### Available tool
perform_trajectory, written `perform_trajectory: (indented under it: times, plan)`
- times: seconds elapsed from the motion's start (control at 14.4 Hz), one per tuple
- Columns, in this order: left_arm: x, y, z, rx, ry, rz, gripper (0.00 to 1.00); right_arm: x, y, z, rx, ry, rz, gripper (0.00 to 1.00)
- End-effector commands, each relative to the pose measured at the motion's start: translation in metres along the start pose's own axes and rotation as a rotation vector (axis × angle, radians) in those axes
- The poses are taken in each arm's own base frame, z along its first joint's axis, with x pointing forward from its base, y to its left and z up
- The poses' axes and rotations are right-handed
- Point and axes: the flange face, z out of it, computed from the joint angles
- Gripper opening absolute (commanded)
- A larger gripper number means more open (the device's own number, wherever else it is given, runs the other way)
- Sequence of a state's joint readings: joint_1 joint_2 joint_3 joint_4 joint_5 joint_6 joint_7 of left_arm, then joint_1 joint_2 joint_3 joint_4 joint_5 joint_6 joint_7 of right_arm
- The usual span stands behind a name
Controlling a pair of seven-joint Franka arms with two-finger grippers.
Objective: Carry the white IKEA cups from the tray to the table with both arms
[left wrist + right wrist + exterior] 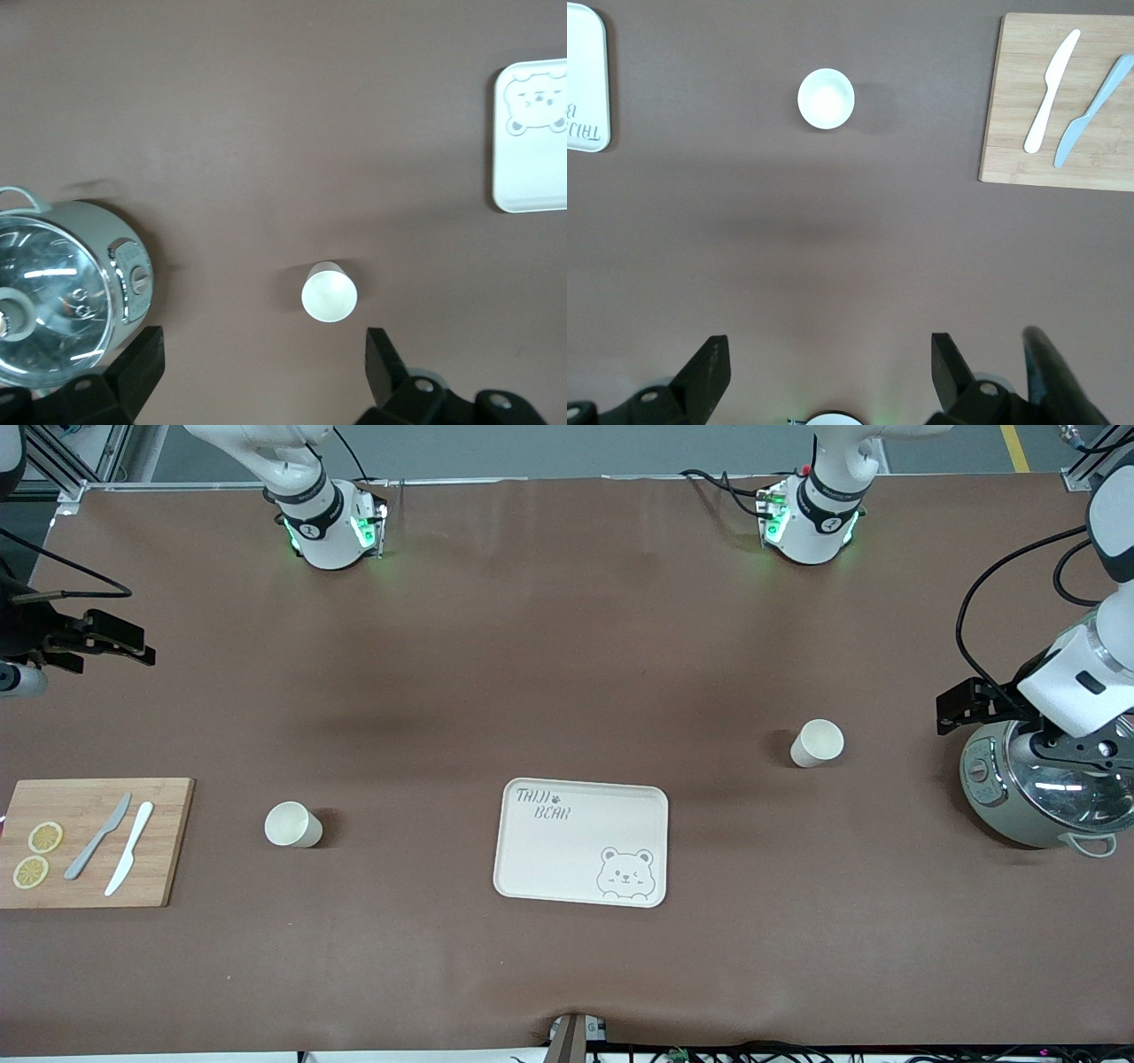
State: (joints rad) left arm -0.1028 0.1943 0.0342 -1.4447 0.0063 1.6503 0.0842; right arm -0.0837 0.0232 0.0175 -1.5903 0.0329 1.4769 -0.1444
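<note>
Two white IKEA cups stand upright on the brown table. One cup (292, 825) (826, 98) is between the tray and the cutting board, toward the right arm's end. The other cup (817, 743) (329, 292) is toward the left arm's end, a little farther from the front camera than the tray. My left gripper (970, 704) (263, 354) hangs open and holds nothing, over the table beside the cooker. My right gripper (111, 639) (826, 359) is up at the right arm's end of the table, open and holding nothing. Both are well apart from the cups.
A cream tray (567, 850) (532, 133) (585, 80) with a bear drawing lies mid-table. A wooden cutting board (168, 841) (1010, 133) carries two knives and lemon slices (44, 837). A rice cooker (1036, 793) (62, 292) with a glass lid stands under the left arm's wrist.
</note>
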Motion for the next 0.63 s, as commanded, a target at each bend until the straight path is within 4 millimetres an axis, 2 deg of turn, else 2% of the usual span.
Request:
perform_trajectory:
  times: [0.0, 0.21, 0.56]
  plan:
    - [0.002, -0.001, -0.004, -0.028, 0.016, 0.017, 1.0, 0.002, -0.02, -0.004, -0.096, 0.005, -0.019, 1.0]
    - [0.002, 0.0, -0.004, -0.025, 0.016, 0.019, 1.0, 0.006, -0.033, -0.014, -0.145, 0.038, -0.048, 1.0]
    - [0.002, 0.0, -0.004, -0.028, 0.016, 0.017, 1.0, 0.015, -0.016, -0.043, -0.159, 0.172, -0.018, 1.0]
